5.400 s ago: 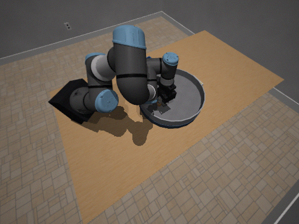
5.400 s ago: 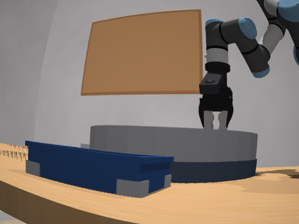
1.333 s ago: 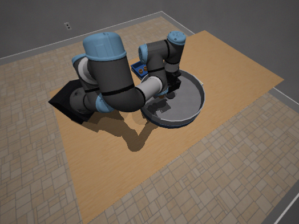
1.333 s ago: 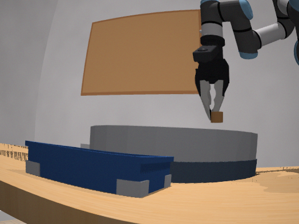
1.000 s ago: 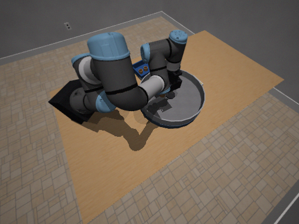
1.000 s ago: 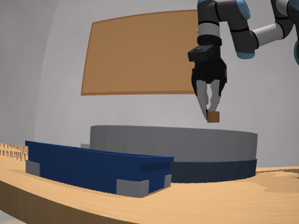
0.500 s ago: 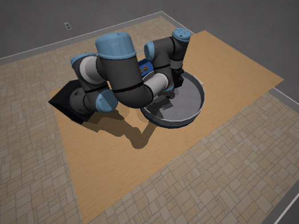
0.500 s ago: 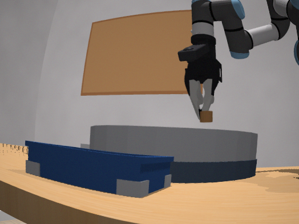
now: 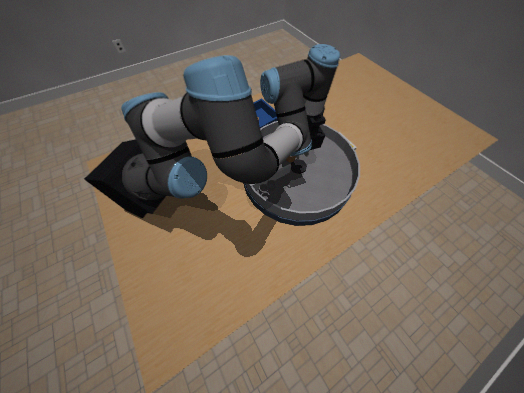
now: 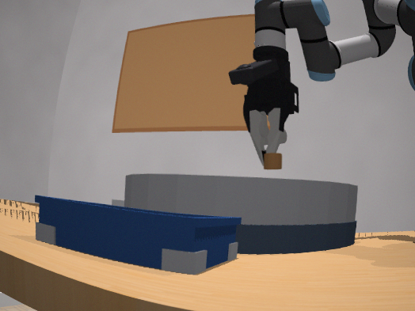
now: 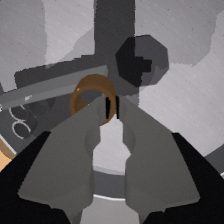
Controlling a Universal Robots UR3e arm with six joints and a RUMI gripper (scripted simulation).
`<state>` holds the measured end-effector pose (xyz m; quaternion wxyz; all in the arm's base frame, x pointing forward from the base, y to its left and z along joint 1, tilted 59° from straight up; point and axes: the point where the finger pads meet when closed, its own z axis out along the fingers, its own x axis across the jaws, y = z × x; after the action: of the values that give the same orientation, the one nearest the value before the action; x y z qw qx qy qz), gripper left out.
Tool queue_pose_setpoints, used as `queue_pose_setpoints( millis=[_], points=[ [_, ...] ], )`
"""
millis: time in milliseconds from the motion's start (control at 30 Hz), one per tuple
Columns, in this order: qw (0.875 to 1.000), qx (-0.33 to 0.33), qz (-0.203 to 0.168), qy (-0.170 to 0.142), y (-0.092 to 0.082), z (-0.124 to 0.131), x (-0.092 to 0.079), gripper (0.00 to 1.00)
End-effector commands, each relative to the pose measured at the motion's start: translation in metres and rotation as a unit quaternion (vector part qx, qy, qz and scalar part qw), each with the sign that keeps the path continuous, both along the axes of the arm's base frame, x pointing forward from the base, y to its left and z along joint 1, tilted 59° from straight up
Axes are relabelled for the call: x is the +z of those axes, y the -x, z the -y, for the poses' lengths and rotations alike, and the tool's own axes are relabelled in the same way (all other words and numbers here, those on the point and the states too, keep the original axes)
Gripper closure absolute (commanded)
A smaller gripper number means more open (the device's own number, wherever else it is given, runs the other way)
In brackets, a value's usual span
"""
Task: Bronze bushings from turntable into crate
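The gripper (image 9: 298,154) (image 10: 268,161) (image 11: 113,97), its fingers nearly together, clamps a bronze bushing (image 9: 291,159) (image 10: 272,161) (image 11: 80,91) by its wall.

The crate (image 9: 266,115) (image 10: 131,232) is blue, the bushing (image 10: 272,161) (image 11: 79,104) brown.
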<state>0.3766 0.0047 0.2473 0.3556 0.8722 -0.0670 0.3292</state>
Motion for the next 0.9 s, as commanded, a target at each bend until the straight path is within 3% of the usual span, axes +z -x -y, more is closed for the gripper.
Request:
queue_pose_setpoints(
  millis=[0,867],
  points=[
    [1.0,-0.011,0.011,-0.011,-0.009,-0.006,0.001,1.0],
    [0.993,-0.066,0.073,-0.068,-0.054,-0.041,-0.001,1.0]
  ],
)
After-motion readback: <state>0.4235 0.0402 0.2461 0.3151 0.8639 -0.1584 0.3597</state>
